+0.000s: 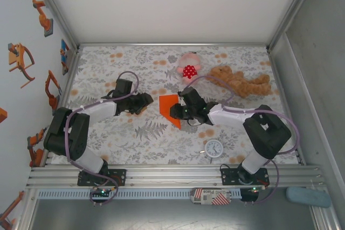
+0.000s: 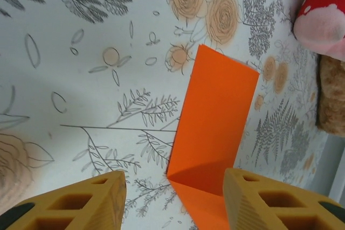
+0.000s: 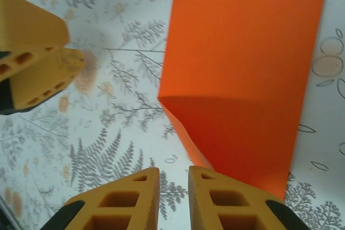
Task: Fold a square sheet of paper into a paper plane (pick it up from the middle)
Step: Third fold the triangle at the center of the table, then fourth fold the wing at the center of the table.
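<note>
Left gripper [image 2: 175, 200] first: its jaws stand well apart, pinching nothing, with the sheet [image 2: 215, 117] still ahead of them, not between them. Over to the right gripper [image 3: 173, 200]: only a narrow slit between its jaws, table pattern showing through, and nothing held. The sheet lies flat-ish on the table [image 1: 135, 138] at mid-table, the left gripper at its 9 o'clock and the right at its 4 o'clock. By the look of it the job is early: the sheet shows a crease, with a long bright panel meeting a shorter, darker one, so a first fold and a slanting nose fold seem made, while the wing folds are all to come. The count: one orange sheet, two grippers and two soft toys, the pink plush [image 1: 188, 68] at 12 o'clock of the sheet and the teddy [image 1: 242, 82] at 2 o'clock, plus one clock [image 1: 214, 148] at 5 o'clock.
</note>
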Controlling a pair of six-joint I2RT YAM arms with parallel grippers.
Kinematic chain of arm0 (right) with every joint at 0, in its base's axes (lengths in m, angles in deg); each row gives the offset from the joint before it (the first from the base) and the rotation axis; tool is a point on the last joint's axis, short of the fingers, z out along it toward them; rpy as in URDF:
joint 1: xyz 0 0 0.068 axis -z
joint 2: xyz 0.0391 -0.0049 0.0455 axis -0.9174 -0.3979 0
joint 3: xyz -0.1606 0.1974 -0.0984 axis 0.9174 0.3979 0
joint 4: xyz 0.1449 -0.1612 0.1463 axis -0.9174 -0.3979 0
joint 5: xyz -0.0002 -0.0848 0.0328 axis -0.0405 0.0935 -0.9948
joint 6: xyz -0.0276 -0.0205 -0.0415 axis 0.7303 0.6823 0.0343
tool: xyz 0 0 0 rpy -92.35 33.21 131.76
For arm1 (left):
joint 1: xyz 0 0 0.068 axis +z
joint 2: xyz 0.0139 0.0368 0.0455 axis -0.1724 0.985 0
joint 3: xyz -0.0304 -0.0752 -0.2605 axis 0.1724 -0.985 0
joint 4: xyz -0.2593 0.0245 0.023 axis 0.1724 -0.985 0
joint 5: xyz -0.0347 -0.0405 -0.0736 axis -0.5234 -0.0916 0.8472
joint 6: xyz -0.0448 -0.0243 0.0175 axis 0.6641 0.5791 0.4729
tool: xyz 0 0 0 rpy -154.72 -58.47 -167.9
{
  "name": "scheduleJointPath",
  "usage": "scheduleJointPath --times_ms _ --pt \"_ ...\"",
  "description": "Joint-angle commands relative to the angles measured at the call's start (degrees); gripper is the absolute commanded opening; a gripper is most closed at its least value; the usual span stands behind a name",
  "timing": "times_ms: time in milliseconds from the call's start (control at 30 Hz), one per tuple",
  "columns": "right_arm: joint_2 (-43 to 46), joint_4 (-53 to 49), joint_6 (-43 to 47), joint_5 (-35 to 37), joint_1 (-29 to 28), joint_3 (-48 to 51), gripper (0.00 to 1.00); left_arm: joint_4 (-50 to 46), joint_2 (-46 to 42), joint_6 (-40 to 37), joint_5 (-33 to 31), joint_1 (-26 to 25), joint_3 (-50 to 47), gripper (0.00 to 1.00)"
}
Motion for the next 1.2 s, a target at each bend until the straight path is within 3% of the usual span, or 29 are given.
scheduleJointPath --times_ms 0,267,567,933,1167 --pt "-1.9 -3.1 -1.2 2.9 -0.2 -1.5 0.2 4.0 0.6 3.6 2.2 -1.4 -0.8 0.51" --pt "-5.8 -6.4 -1.2 4.4 0.4 -3.3 0.19 6.4 4.4 5.9 3.4 -4.5 -0.2 0.51" --pt "-7.4 -7.0 -1.7 4.8 0.8 -2.9 0.17 8.8 7.2 7.8 4.5 -5.7 -0.3 0.37" --pt "-8.2 -7.0 -1.8 4.4 0.8 -2.7 0.17 8.6 9.9 8.7 5.5 -6.2 0.8 0.35" --pt "-8.5 -6.9 -1.9 4.3 1.0 -2.7 0.16 9.3 11.0 8.9 6.8 -6.5 1.6 0.26"
